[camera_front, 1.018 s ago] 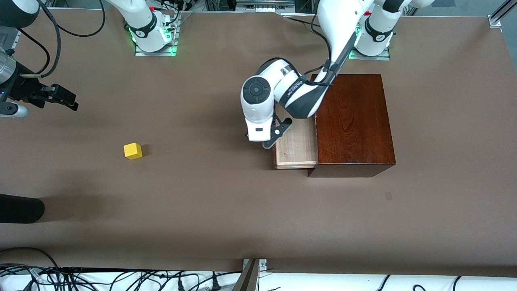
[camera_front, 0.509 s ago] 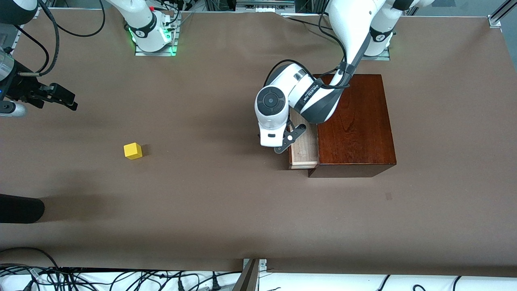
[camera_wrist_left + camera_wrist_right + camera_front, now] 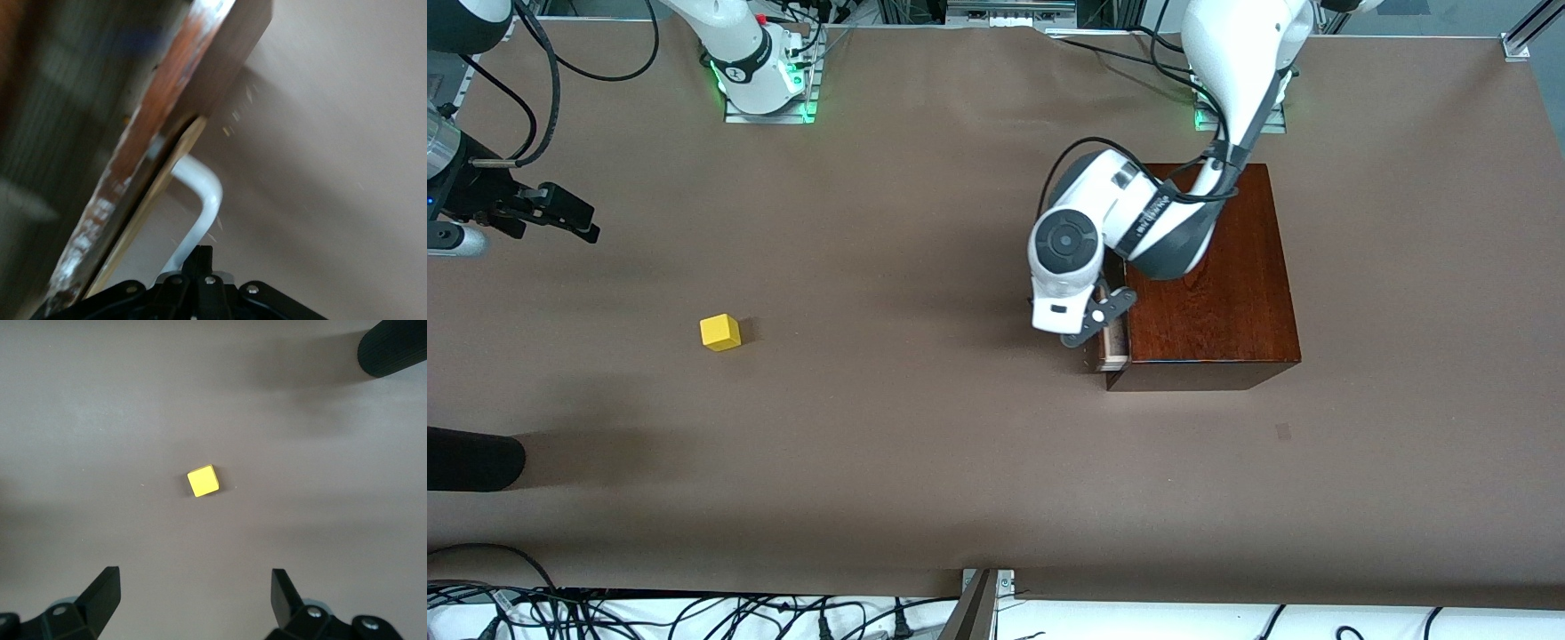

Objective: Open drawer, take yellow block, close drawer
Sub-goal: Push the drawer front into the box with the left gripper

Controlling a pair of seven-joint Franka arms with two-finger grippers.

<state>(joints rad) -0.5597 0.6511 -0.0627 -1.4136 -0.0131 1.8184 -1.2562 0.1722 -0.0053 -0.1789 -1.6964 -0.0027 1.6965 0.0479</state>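
While the drawer [image 3: 1112,342] stands nearly shut in the mahogany box [image 3: 1205,276], we note the left pincer [image 3: 200,263] at its white handle [image 3: 200,200]; grip undeterminable. Right pincer [image 3: 193,593] waits spread wide above the surface [image 3: 871,444]; yellow block [image 3: 719,332] lies bare toward that arm's end.

Robotics lab bench: brown-covered table [image 3: 925,462], arm bases [image 3: 765,84] bolted at its top edge, loose cables [image 3: 694,613] along its bottom edge, aluminium framing [image 3: 1525,31] at one corner.
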